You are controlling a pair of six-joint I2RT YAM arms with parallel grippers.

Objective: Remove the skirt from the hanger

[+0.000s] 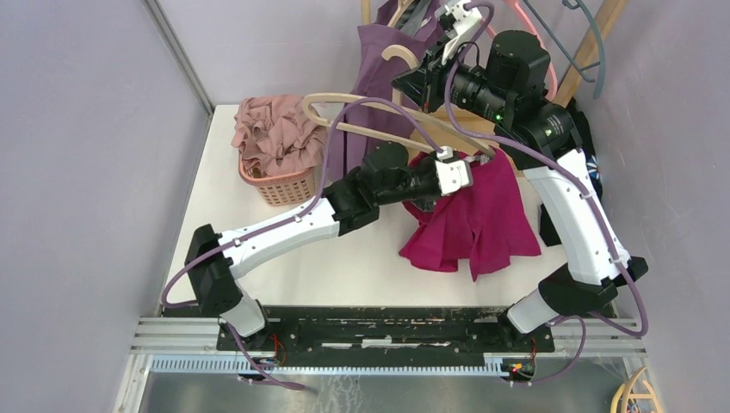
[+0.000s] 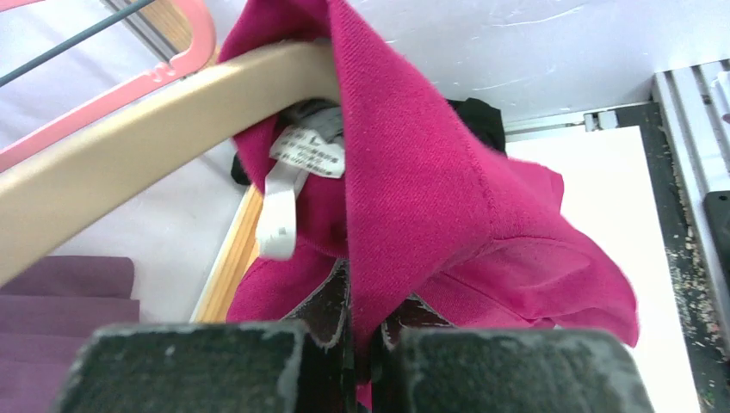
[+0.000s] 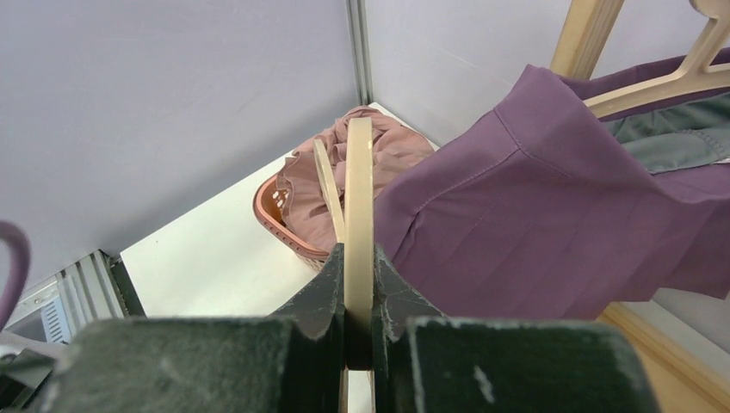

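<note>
A magenta skirt [image 1: 478, 219] hangs from the right end of a cream wooden hanger [image 1: 361, 129], its hem hanging above the white table. My left gripper [image 1: 443, 185] is shut on a fold of the skirt [image 2: 413, 198] just below the hanger bar [image 2: 155, 129]; a white label shows inside the waistband. My right gripper [image 1: 422, 82] is raised at the back and shut on the hanger [image 3: 358, 215], whose bar runs between its jaws.
A pink basket [image 1: 280, 181] of dusty-pink cloth stands at the back left. A purple garment [image 1: 383, 77] hangs on another hanger at the back, with more hangers and a wooden rack [image 1: 594, 43] behind. Grey walls close in both sides.
</note>
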